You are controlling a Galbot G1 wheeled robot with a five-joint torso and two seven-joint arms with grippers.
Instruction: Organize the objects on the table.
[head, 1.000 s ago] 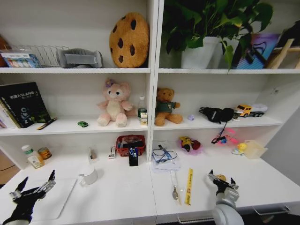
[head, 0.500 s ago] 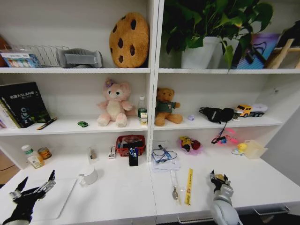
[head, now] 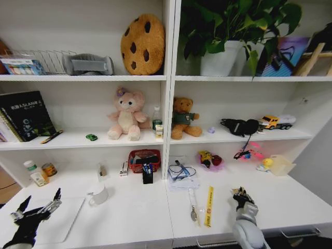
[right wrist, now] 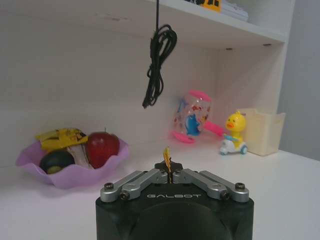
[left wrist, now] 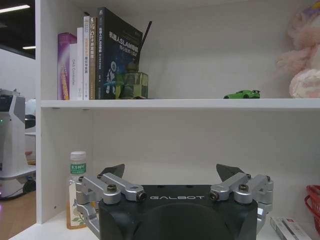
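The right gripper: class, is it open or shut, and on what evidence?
Shut. In the right wrist view the right gripper has its fingers meeting at the centre, pinching a thin yellow thing that I cannot identify.

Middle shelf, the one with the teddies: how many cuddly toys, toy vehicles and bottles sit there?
Plush toys: 2 (pink plush, brown teddy)
Toy vehicles: 2 (green car, yellow truck)
Bottles: 1
Total: 5

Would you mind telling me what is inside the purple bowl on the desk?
The purple bowl holds a red apple, a dark round fruit and a yellow packet. Whatever lies beneath them is covered.
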